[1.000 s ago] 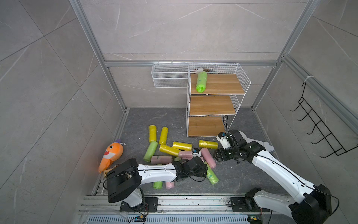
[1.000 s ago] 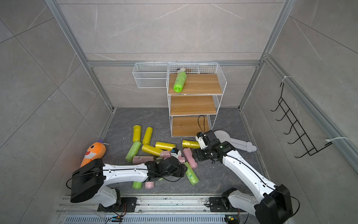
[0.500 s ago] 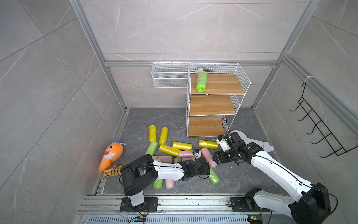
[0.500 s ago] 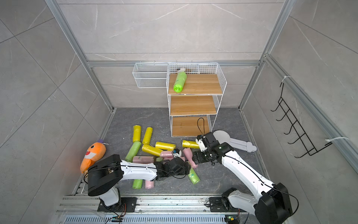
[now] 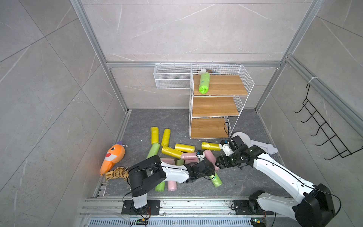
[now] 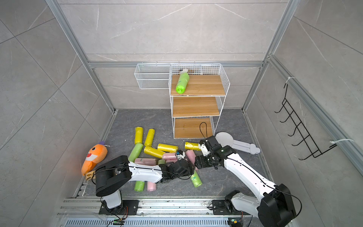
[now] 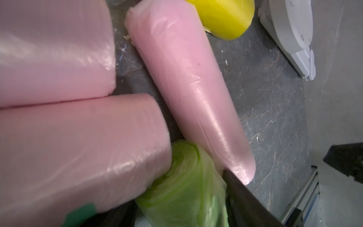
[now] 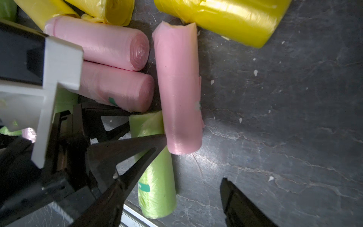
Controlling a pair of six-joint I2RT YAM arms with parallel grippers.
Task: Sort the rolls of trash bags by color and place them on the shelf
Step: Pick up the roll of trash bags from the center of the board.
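Yellow, pink and green rolls of trash bags point(image 5: 184, 147) lie in a heap on the dark floor in both top views. My left gripper point(image 7: 176, 192) is closing on the end of a lime green roll point(image 7: 188, 188) that lies beside a pink roll point(image 8: 176, 88). That same green roll point(image 5: 216, 179) pokes out from under the left gripper point(image 5: 211, 171). My right gripper point(image 8: 176, 202) hangs open just above the green roll's other end, holding nothing. The shelf point(image 5: 218, 106) stands at the back with one green roll point(image 5: 203, 82) on its top tier.
An orange plush shark point(image 5: 113, 157) and a small brown toy point(image 5: 116, 173) lie at the left wall. A white wire basket point(image 5: 171, 78) hangs beside the shelf. A black hook rack point(image 5: 324, 133) is on the right wall. A flat white paddle-shaped piece point(image 5: 253, 143) lies near the right arm.
The left gripper has narrowed onto the green roll's end, and the left arm's shoulder has swung. The right gripper has shifted a little toward the front and the left gripper.
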